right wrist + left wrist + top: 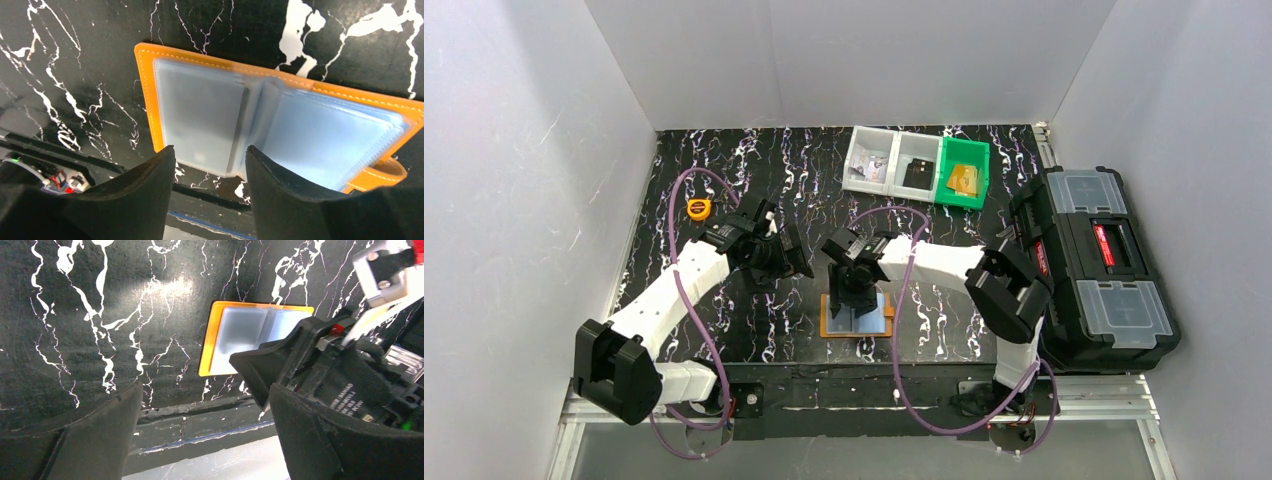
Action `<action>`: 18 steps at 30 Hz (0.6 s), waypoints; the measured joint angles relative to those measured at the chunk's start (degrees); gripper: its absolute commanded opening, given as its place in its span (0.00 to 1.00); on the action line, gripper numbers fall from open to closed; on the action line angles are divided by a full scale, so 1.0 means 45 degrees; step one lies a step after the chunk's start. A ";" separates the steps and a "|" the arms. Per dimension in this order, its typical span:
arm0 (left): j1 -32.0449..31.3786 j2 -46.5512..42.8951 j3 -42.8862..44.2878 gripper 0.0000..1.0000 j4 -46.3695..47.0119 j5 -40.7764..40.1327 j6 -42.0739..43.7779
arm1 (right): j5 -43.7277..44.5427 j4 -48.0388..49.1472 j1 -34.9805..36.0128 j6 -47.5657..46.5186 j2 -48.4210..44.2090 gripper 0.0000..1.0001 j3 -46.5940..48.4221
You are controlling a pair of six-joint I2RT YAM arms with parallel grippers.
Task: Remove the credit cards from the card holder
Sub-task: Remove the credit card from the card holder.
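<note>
The card holder (pixel 874 322) lies open and flat near the table's front edge, orange with clear pockets. In the right wrist view it (pixel 150 100) shows pale blue pocket leaves and its closure tab (pixel 382 172) at the right. The credit cards do not show apart from the pale blue pockets. My right gripper (pixel 856 298) hovers over the holder's middle, open and empty (pixel 210 155). My left gripper (pixel 774 262) is open and empty to the holder's left (pixel 205 415), with the holder (pixel 235 340) ahead of it.
A small round yellow-orange tape measure (pixel 698 209) lies at the back left. Two clear bins (pixel 892 158) and a green bin (pixel 964 172) stand at the back. A black toolbox (pixel 1094 265) sits at the right. The table's front edge (pixel 215 200) runs just below the holder.
</note>
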 measured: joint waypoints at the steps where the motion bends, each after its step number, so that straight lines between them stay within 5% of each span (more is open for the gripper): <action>1: 0.0000 -0.0005 -0.0019 0.98 0.0053 0.0000 -0.0029 | 0.0049 -0.0034 0.0039 -0.0029 0.0160 0.62 0.0107; 11: 0.0000 -0.0262 -0.0457 0.98 0.0233 -0.0087 -0.0413 | 0.0801 -0.0811 0.0534 -0.0529 0.1180 0.56 0.1137; 18: 0.0000 -0.0340 -0.0709 0.98 0.0374 -0.0107 -0.0525 | 0.0831 -0.0957 0.0505 -0.0675 0.1258 0.41 0.1132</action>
